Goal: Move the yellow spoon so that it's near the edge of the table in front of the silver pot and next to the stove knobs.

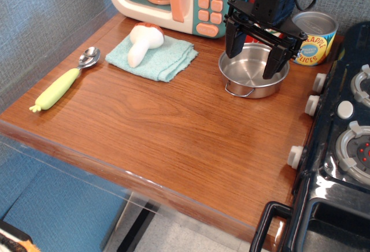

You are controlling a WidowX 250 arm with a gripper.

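The yellow spoon [62,85] lies at the far left of the table [173,142], its silver bowl pointing back and its nub toward the front-left edge. The silver pot [253,71] stands at the back right with its wire handle facing front. My gripper [253,59] hangs open right over the pot, one black finger at each side of it, empty. The white stove knobs [313,104] run along the left side of the black stove, right of the pot. The spoon is far left of the gripper.
A white mushroom toy [144,43] lies on a teal cloth [157,57] at the back. A toy microwave [179,0] stands behind it. A labelled tin can [313,38] stands right of the pot. The black stove [347,148] borders the table's right side.
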